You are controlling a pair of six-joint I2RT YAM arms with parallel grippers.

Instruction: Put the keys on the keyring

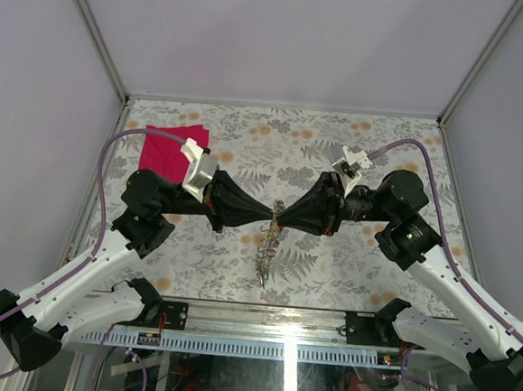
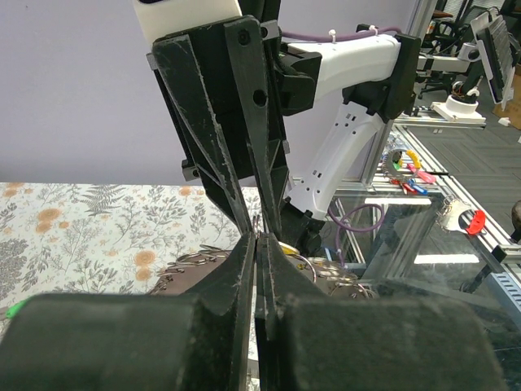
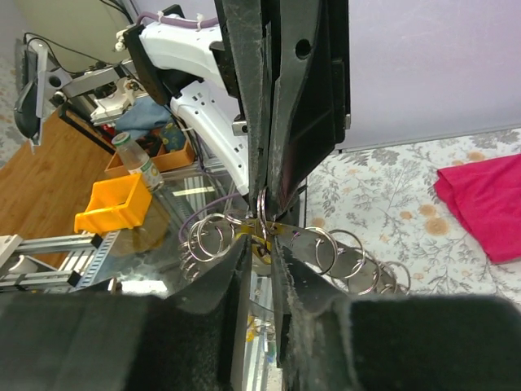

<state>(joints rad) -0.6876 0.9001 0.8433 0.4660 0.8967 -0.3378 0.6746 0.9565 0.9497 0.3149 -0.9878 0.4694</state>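
Clenched left hand [image 1: 267,216] meets right hand [image 1: 284,220] (whose grip I cannot tell) tip to tip at the keyring [image 1: 266,250].

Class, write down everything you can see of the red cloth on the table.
The red cloth is a plain crimson-pink piece of soft, matte fabric, slightly rumpled at its edges. It lies flat on the floral table, towards its far-left corner. From above, the left arm's white wrist mount hides its right edge. Nothing grips it.

The worktop [image 1: 337,156] carries a grey fern and orange flower print, the cloth [image 1: 170,149] is magenta, the fingers [image 2: 220,285] black
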